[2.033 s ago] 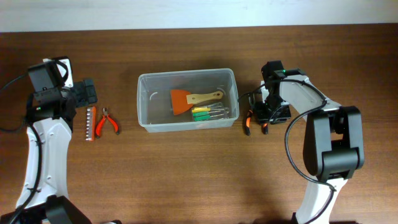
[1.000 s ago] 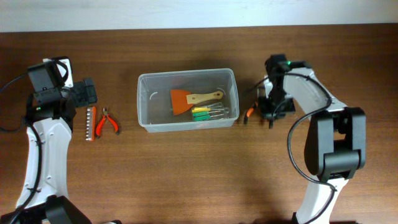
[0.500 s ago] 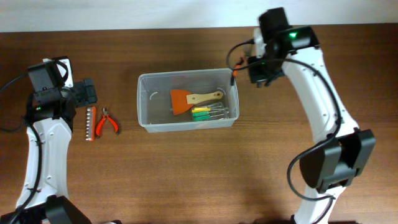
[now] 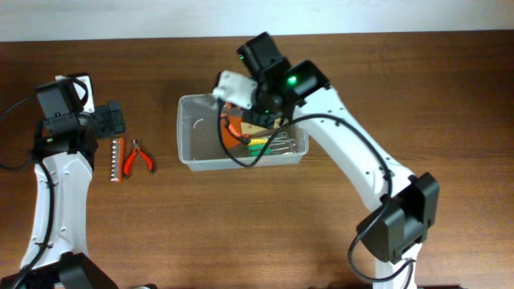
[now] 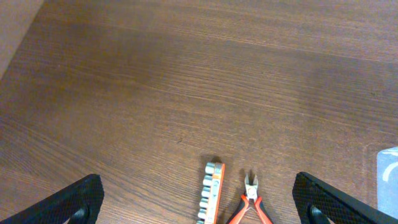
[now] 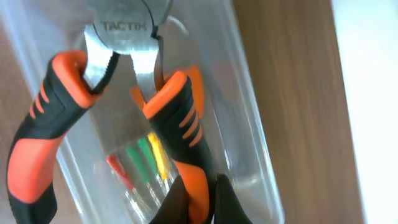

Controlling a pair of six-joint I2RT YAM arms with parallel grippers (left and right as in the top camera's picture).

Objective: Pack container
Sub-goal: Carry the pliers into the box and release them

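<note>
The right arm arches from its base across to the container (image 4: 189, 136) at the middle of the desk (image 4: 241, 225), the right end effector (image 6: 198, 190) clamped on one handle of the orange-handled pliers (image 6: 175, 118) above it, while the left end effector (image 4: 112, 120) hovers with fingers spread wide over the desk's left side.

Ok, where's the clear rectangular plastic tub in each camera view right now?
Overhead: the clear rectangular plastic tub sits mid-table.
Left wrist: only its corner, at the right edge.
Right wrist: it fills the frame behind the orange-and-black pliers.
Shared landmark: the brown wooden table, showing beside the tub in all three.
</note>
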